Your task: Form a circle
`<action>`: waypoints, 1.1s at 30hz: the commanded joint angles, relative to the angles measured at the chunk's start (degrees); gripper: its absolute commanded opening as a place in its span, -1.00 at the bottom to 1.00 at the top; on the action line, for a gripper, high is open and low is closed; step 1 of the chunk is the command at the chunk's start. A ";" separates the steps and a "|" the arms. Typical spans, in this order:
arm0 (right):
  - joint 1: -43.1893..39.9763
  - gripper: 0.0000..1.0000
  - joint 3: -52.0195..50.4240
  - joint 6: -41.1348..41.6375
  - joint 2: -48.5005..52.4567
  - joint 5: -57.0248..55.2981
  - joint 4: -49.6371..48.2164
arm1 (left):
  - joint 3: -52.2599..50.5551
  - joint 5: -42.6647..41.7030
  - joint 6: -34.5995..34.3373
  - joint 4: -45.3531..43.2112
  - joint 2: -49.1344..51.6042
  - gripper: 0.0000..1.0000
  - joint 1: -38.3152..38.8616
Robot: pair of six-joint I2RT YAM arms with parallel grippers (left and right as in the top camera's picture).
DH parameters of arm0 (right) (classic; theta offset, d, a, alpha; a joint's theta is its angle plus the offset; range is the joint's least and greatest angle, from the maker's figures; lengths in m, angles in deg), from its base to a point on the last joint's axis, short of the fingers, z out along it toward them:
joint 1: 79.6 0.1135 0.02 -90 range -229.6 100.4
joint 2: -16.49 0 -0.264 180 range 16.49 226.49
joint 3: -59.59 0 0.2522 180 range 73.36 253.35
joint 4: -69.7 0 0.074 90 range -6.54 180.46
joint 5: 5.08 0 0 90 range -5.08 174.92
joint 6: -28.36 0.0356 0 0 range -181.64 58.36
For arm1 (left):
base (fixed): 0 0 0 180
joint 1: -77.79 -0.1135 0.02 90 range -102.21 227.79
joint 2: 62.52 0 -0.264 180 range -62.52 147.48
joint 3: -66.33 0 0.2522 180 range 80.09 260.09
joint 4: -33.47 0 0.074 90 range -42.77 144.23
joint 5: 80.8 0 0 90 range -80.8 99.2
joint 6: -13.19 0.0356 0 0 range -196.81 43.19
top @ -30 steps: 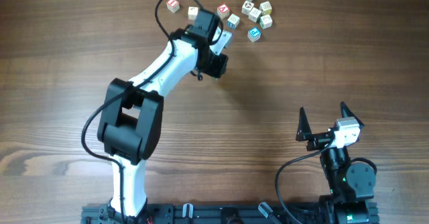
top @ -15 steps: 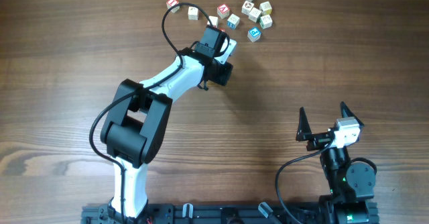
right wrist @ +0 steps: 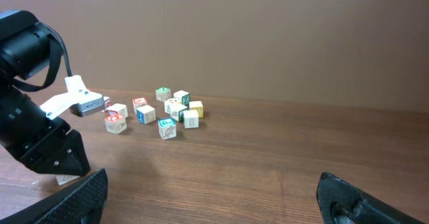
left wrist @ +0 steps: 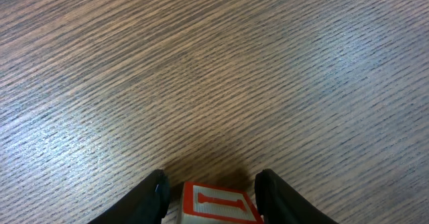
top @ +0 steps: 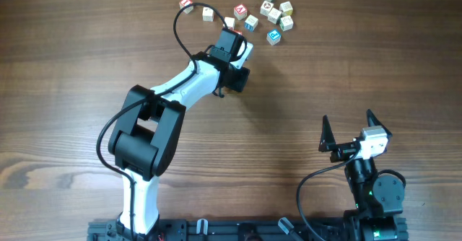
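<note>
Left end effector [left wrist: 213,178] stands with its fingers slightly parted astride a letter cube [left wrist: 218,207] bearing a red I. A sliver of shadow shows between the cube and one finger, so I judge it let go rather than clamped (whether the other finger touches it I cannot tell). The cube seems to rest on the wooden surface [left wrist: 214,63]. Take the circle [top: 275,13] as the mark: it is the tight knot of three touching cubes. This end effector sits on the circle's robot-ward side and off to its left, near but plainly apart. Any push or carry of the red-I cube toward the knot would therefore run away from the robot and to its right. A cube has no long axis to line up. Loose cubes [top: 208,12] lie scattered on the circle's left and far sides. The right end effector [top: 348,120] gapes wide and empty, well apart from the circle on its robot-ward side, so the left arm is much the nearer.
</note>
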 commanded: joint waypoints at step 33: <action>0.24 0.99 -0.07 -1.03 -0.22 0.72 -0.09 | 33.57 3.08 -7.87 -2.64 7.85 0.84 -8.50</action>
